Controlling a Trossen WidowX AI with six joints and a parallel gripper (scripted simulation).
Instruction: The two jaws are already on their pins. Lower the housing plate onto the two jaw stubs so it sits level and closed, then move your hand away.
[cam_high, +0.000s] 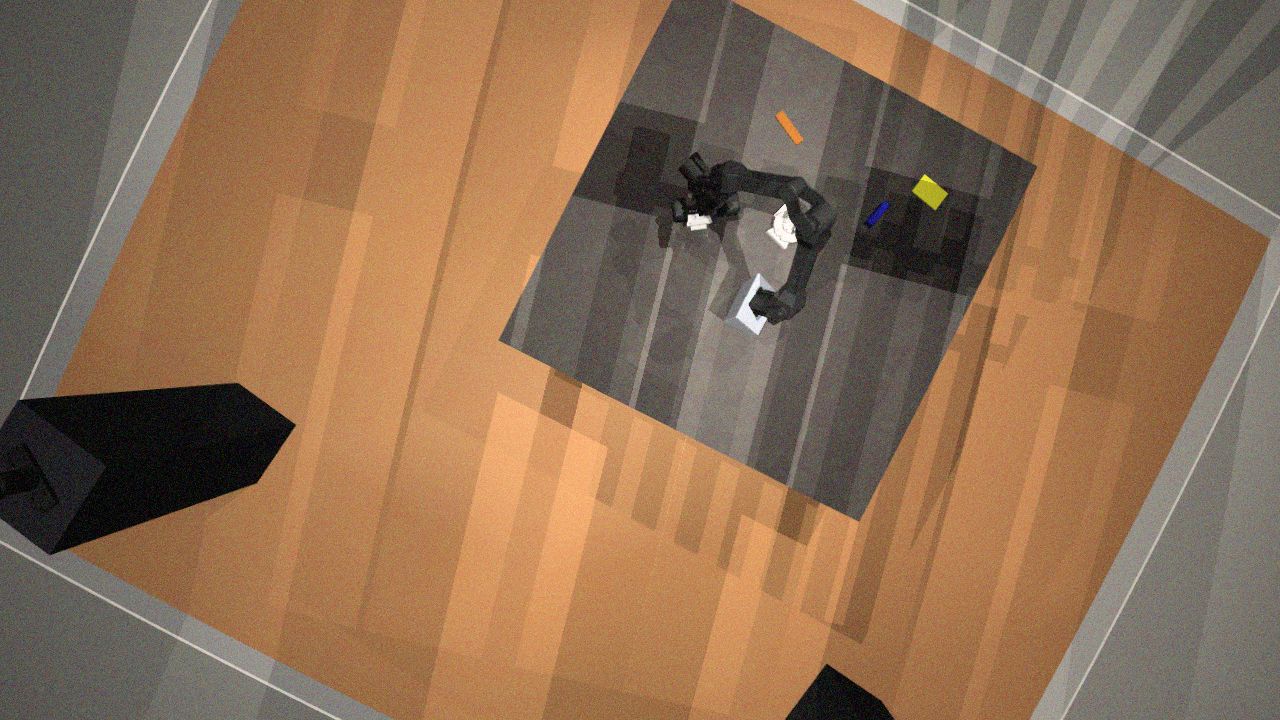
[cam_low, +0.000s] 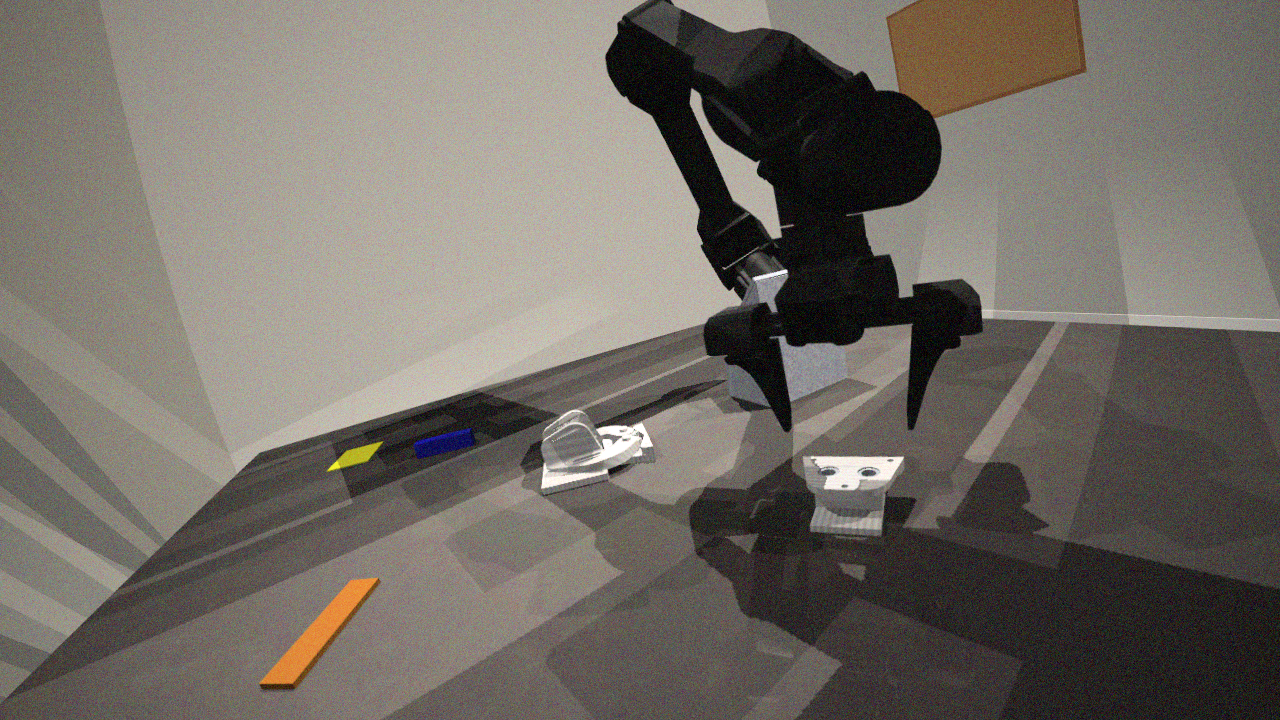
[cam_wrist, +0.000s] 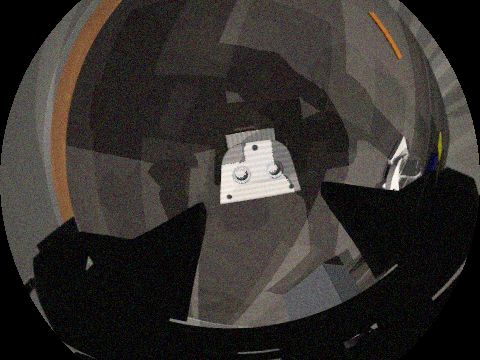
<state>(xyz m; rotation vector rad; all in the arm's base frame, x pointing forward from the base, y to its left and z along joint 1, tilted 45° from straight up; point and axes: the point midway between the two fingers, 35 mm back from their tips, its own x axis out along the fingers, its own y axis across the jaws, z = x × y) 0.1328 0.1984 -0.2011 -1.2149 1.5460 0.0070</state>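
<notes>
Exterior view: housing plate (cam_high: 698, 221) (cam_low: 854, 472) (cam_wrist: 259, 172) resting atop its block on counter (cam_high: 716, 358) (cam_low: 501, 626) (cam_wrist: 240, 240); jaw assembly (cam_high: 782, 227) (cam_low: 586, 452) (cam_wrist: 398, 165) sitting left of it; flat strip (cam_high: 789, 127) (cam_low: 320, 632) (cam_wrist: 385, 35) lying nearer, left of both.

Grey walls (cam_low: 358, 179)—pale, wooden floor (cam_high: 313, 313)—striped shadows
</notes>
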